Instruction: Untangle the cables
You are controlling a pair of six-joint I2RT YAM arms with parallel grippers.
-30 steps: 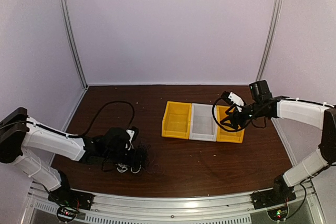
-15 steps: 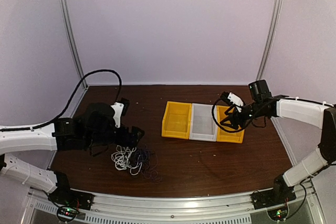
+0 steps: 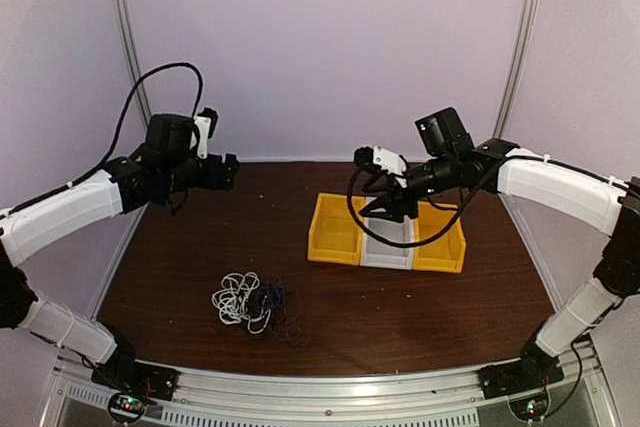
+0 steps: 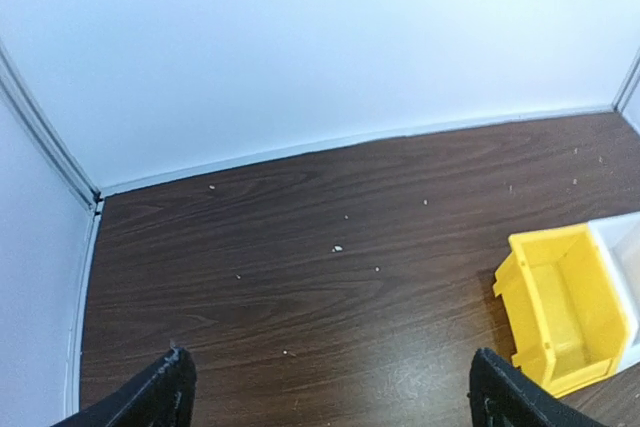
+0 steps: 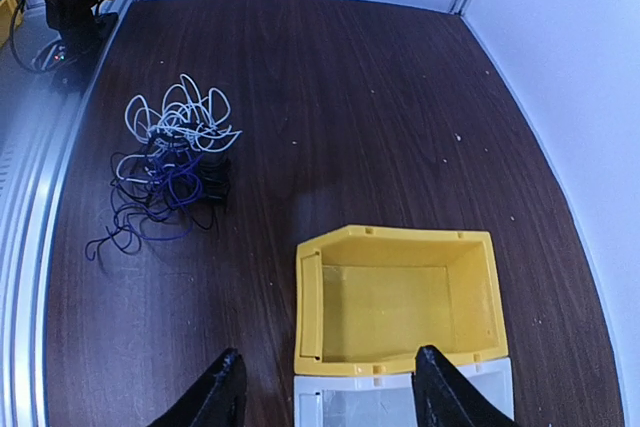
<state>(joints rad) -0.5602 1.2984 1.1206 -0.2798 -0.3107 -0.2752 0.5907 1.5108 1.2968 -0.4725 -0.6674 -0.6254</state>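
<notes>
Table (image 3: 420, 317): is carrying everything. The cable tangle (image 5: 170, 162) is lying on its near left part, well apart from the bins.
Left arm (image 3: 70, 212): is reaching high over the far left corner, away from the tangle.
Right arm (image 3: 550, 187): is stretching in above the row of bins.
Bin row: a yellow bin (image 5: 400, 297), a clear bin (image 3: 388, 237) and a second yellow bin (image 3: 443, 250) are sitting side by side, touching, right of centre. The first yellow bin is showing nothing inside.
Tangle make-up: white, dark blue and black cords are lying knotted in one loose, flat heap.
Left gripper (image 4: 330, 377): is gaping fully wide, gripping nothing, with bare table beneath.
Right gripper (image 5: 330, 355): is standing partly apart, gripping nothing, and hovering over the clear bin.
Handling: the cords are looking thin, light and limp. Lifting one is likely dragging the whole heap along, and a thin strand may be slipping out of a loose pinch.
Where to hold: the white loops (image 5: 185, 107) are sticking out at the heap's edge, offering the clearest pinch, with the other claw pinning the dark strands.
</notes>
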